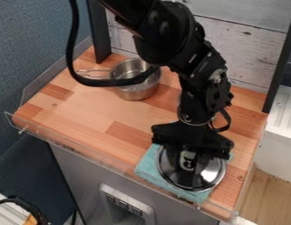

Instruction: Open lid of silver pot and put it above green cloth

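Note:
The gripper (190, 163) hangs at the lower right, right over the middle of the round silver lid (211, 175), and covers the lid's far part and much of its knob. The lid lies over the green cloth (148, 164), whose left side and near edge stick out around it; whether the lid rests fully on the cloth I cannot tell. Farther back and to the left stands the silver pot (137, 91), its top uncovered and its handle pointing left. A black cable crosses in front of the pot.
The wooden counter (83, 110) has a low clear guard along its left and front edges. Black posts stand at its back left and right, with a whitish plank wall (247, 44) between them. The arm comes down from the top, over the counter's back middle.

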{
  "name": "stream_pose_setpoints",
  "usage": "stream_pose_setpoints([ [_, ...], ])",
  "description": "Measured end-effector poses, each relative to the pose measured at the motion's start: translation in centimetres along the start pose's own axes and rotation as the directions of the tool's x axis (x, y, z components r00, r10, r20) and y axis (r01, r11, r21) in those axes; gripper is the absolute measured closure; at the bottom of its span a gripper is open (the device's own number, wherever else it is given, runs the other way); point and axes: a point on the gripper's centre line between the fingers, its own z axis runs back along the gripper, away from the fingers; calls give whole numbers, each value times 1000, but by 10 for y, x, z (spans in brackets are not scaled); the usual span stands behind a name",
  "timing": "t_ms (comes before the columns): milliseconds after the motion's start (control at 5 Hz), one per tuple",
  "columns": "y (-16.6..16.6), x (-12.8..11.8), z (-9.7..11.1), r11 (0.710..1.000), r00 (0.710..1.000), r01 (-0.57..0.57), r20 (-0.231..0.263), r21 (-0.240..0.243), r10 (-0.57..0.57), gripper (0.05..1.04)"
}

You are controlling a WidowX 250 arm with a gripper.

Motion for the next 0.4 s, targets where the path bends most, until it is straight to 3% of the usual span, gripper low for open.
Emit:
stream_pose_setpoints([
  [200,-9,13,27,998,999,41,18,-43,-40,158],
  [400,-14,24,45,992,994,104,-14,-65,-105,73],
])
